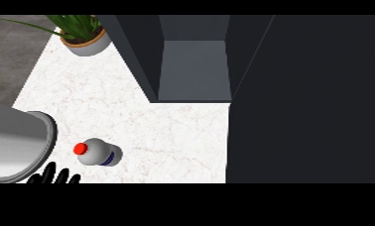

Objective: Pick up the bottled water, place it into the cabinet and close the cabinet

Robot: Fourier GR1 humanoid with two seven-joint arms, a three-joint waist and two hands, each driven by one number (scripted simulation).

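Note:
The bottled water (96,152) stands upright on the white marble counter (147,121) at the lower left, a clear bottle with a red cap and a blue label band. The dark cabinet (194,61) sits at the back centre with its inside open to view, and its dark door (300,101) swings out along the right side. My left hand (55,176) shows only as black fingers pointing up at the lower left edge, just below and left of the bottle, apart from it and holding nothing. My right hand shows nowhere in the head view.
A potted green plant (84,34) stands at the counter's back left corner. A grey rounded object lies at the left, close to the bottle. The open cabinet door covers the counter's right part.

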